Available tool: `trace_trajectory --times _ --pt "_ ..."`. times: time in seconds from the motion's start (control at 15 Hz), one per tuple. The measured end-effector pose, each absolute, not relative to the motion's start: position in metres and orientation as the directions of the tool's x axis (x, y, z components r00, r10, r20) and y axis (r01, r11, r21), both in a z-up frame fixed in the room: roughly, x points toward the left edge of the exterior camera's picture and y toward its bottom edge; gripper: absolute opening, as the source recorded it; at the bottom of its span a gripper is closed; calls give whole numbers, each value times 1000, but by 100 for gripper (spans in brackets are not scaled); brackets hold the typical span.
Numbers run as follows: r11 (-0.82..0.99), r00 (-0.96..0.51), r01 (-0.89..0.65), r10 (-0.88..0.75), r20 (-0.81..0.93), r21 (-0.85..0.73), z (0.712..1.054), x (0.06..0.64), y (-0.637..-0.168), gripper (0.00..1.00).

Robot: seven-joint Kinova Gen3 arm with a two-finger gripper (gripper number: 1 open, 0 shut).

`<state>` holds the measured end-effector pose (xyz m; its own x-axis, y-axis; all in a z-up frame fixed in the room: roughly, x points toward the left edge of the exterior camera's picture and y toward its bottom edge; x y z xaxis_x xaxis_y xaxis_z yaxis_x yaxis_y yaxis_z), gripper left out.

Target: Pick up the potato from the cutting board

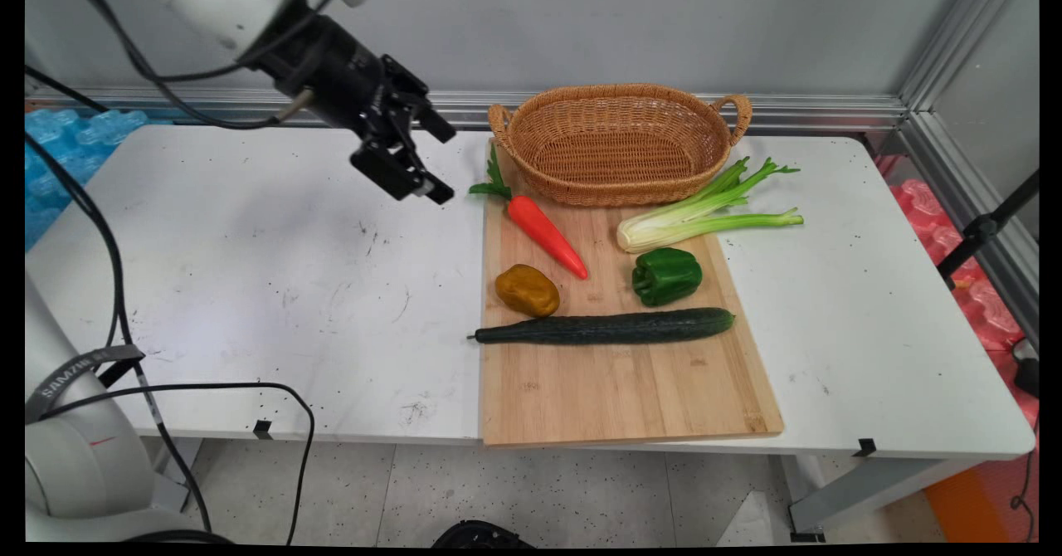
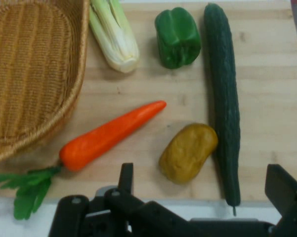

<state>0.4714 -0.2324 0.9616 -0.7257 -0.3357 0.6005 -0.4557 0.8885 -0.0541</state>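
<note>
While the arm hangs above the white worktop (image 1: 249, 274), its black tool (image 1: 431, 162) hovers wide open and empty, left of a wooden cutting board (image 1: 614, 390) carrying a wicker basket (image 1: 618, 143), carrot (image 1: 546, 234), celery (image 1: 705, 212), green pepper (image 1: 666, 275), potato (image 1: 528, 290) and cucumber (image 1: 606, 327). From the hand camera, 2 spread fingers (image 2: 126, 177) frame the potato (image 2: 188, 153), with carrot (image 2: 108, 136) nearby and cucumber (image 2: 225, 98) alongside.
</note>
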Motion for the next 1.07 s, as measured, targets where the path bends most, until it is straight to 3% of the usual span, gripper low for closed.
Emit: trace_trajectory --times 1.07 --pt "984 -849 -131 -48 527 -123 896 421 -291 100"
